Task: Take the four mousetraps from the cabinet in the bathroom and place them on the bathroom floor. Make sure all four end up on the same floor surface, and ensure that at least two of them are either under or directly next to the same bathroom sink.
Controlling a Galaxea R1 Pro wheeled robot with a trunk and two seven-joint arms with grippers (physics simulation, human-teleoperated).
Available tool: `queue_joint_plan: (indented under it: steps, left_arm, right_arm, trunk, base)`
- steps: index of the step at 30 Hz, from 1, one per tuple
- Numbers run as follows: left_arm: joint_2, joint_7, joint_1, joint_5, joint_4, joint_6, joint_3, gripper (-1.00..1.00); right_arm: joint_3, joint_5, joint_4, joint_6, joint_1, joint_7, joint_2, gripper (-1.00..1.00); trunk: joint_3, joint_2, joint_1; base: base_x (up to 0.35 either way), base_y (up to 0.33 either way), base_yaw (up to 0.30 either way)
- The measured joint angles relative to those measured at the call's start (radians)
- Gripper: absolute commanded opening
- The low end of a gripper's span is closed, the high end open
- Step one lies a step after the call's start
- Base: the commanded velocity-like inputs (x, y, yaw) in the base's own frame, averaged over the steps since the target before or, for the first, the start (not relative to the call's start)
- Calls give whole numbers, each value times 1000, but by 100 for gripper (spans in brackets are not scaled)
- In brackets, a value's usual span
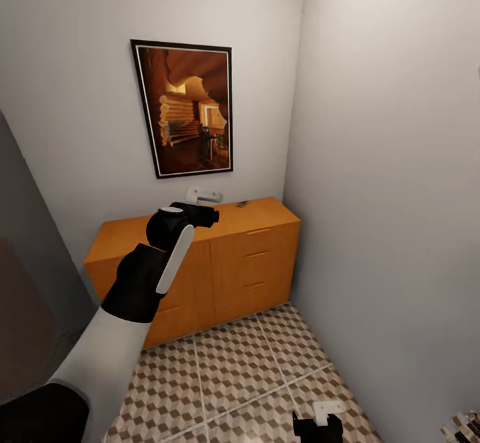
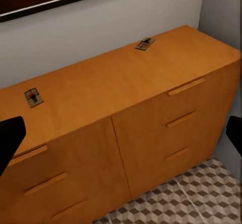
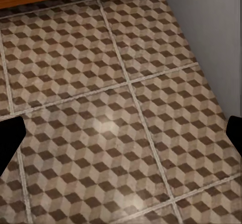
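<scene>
The orange-brown cabinet stands against the back wall below a framed picture. Two mousetraps lie on its flat top, one toward one end and one close to the wall near the other end. The second mousetrap is a small dark speck in the head view. My left gripper is raised in front of the cabinet top, open and empty, still short of the traps. My right gripper hangs low over the bathroom floor, open and empty. The bathroom sink is out of view.
Grey walls close the corner behind and to the right of the cabinet. A dark panel stands at the left. A framed picture hangs above the cabinet. Patterned tiles stretch before the drawers.
</scene>
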Motion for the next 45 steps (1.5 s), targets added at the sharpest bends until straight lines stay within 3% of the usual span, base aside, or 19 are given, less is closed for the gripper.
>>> queue_joint_plan:
  steps: [13,37,45]
  left_arm:
    - [1,-1,1,0,1,0,-1,100]
    - [6,-1,4,0,10,0,-1,100]
    - [6,-2,10,0,10,0,-3,100]
  right_arm:
    - [0,0,0,1,0,0,-1,100]
    - [0,0,1,3,0,-1,-1,100]
    - [0,0,3,56,18,-3,-2,100]
  trunk:
    - [2,0,0]
    - [-5,0,0]
    - [-7,0,0]
  base:
    - [131,18,-25]
    - [252,182,0]
    - [199,125,0]
